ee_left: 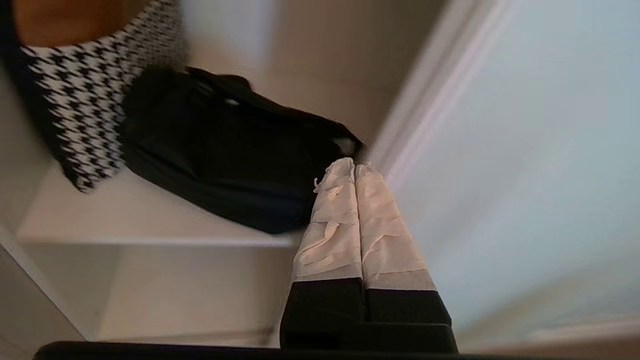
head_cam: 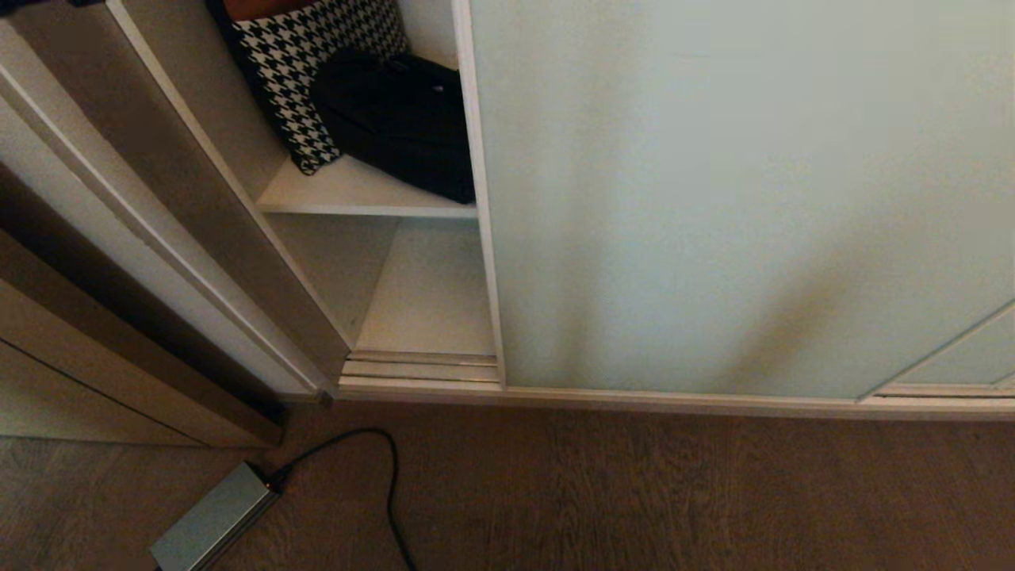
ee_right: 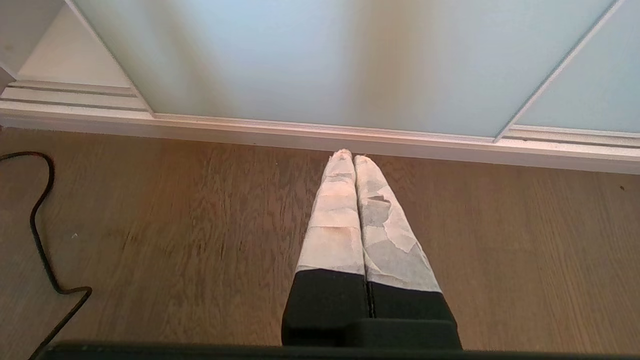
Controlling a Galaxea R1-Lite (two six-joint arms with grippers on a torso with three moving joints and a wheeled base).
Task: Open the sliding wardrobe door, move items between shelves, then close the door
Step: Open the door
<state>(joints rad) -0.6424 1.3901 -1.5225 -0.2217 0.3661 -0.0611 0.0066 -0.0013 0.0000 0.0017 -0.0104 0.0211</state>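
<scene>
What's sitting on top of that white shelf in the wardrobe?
On the shelf sit a black-and-white houndstooth bag and a black bag beside it. The sliding wardrobe door covers the rest of the shelf, so anything farther along is hidden.

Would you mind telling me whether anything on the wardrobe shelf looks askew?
Yes: the houndstooth cushion stands tilted on the upper shelf, and the black bag lies slumped beside it, partly hidden behind the sliding door. Nothing looks spilled or damaged.

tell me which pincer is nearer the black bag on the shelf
Left. The left pincer, shut, is up by the black bag at the sliding door's edge. The right pincer, shut, hangs well above the floor.
</scene>
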